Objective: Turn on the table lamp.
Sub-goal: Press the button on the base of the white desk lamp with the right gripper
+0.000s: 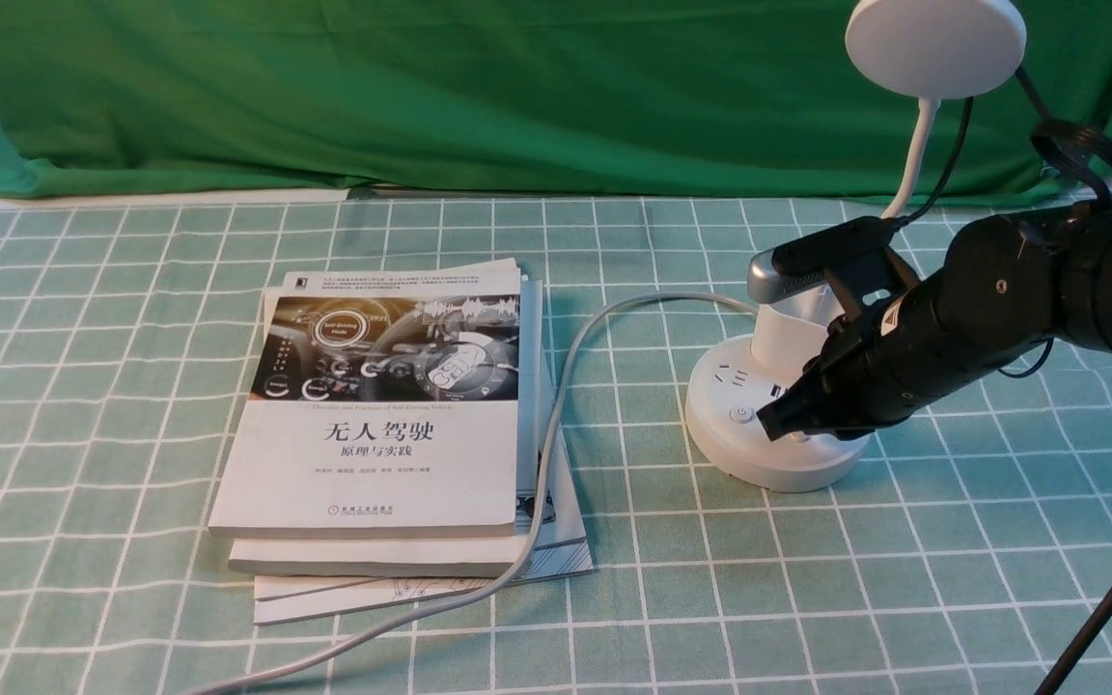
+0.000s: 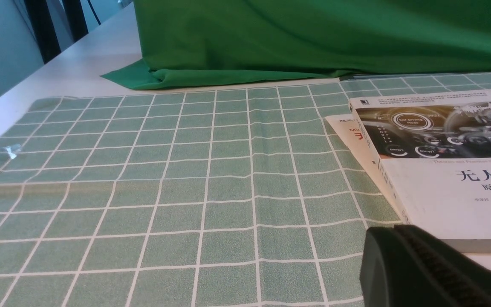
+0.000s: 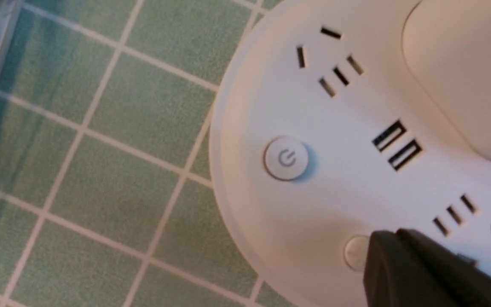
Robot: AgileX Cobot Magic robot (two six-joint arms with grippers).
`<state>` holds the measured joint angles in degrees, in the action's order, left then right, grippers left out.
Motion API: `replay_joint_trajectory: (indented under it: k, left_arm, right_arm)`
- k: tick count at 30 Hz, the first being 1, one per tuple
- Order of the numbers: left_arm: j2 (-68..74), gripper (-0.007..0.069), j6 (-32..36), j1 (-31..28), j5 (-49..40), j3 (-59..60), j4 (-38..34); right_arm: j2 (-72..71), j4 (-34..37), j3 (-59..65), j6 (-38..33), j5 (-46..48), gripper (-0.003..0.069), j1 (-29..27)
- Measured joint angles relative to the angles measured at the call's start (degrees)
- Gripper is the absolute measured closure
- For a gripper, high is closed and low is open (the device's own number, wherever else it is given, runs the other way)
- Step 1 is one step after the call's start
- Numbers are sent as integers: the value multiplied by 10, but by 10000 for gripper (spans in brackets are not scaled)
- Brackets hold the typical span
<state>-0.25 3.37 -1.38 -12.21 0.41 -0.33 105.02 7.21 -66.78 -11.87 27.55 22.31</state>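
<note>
The table lamp (image 1: 730, 446) is standing at the right of the checked tablecloth (image 1: 83, 386), near a stack of books (image 1: 382, 425); its broad base is looking rigid and smooth, likely steady under a downward press but apt to slide if shoved sideways; so no grasp, only a button push; the right gripper (image 1: 776, 422), fingers closed to one tip, is partly covering the plain button (image 3: 353, 252), beside the power button (image 3: 286, 157); the left gripper (image 2: 399, 260) is sitting by the books, its fingers closed on nothing.
</note>
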Motion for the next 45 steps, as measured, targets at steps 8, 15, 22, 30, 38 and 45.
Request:
replay_joint_trajectory:
  k: [8,15,22,30,38,45]
  left_arm:
    - [0,603,0,0,0,0,0]
    - [0,603,0,0,0,0,0]
    - [0,603,0,0,0,0,0]
    - [0,603,0,0,0,0,0]
    - [0,603,0,0,0,0,0]
    - [0,603,0,0,0,0,0]
  right_arm:
    - [17,0,-1,-4,-5,631,0]
    - [18,0,-2,-6,-4,628,0]
    - [28,2,-10,-12,7,626,0]
    - [37,5,-17,-17,18,622,0]
    - [-16,5,-3,-12,44,619,0]
    - [-186,0,12,5,74,619,0]
